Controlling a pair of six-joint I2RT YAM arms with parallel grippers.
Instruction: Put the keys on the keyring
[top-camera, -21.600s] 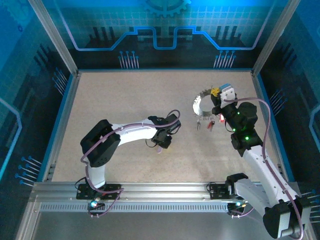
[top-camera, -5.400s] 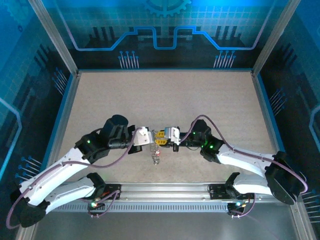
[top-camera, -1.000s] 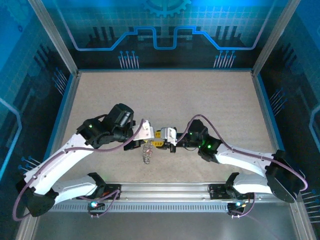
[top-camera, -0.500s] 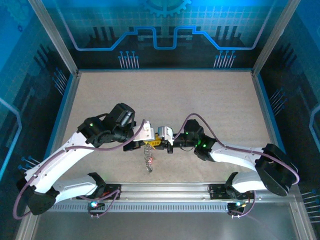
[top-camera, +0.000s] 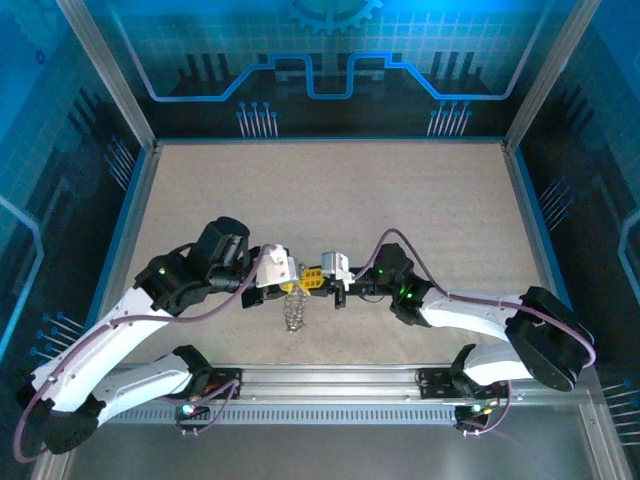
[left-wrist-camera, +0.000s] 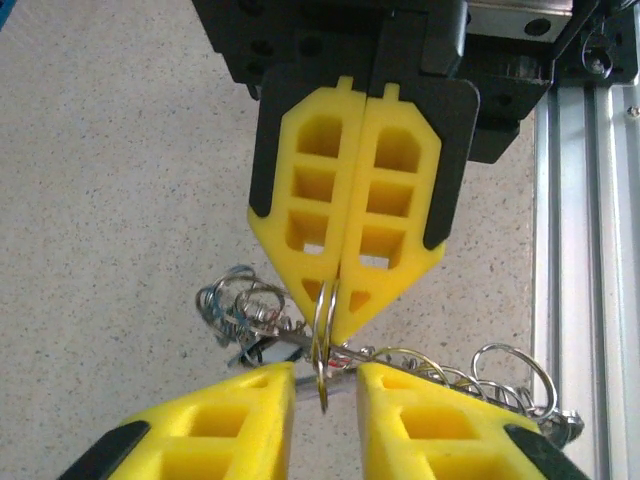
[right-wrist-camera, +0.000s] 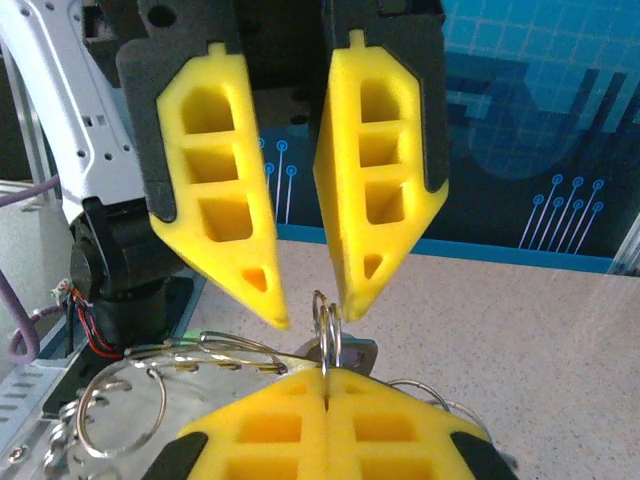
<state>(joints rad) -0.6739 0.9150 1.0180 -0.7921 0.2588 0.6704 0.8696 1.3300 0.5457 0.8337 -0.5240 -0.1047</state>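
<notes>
Right gripper (left-wrist-camera: 331, 318): jaws were pressed together, pinching a thin metal keyring (left-wrist-camera: 322, 350) edge-on at their tips.
Left gripper (right-wrist-camera: 315, 317): jaws stood apart, one finger on either side of that keyring, neither clearly touching it.
Keys (top-camera: 293, 310): hung in a tangled bunch below the two meeting grippers, near the front of the speckled tabletop (top-camera: 400, 200); contact with it could not be told.

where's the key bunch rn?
Top view: front-centre of the table, the key bunch dangles between the right gripper, shut on one of its rings, and the left gripper, whose open fingers straddle that ring.
</notes>
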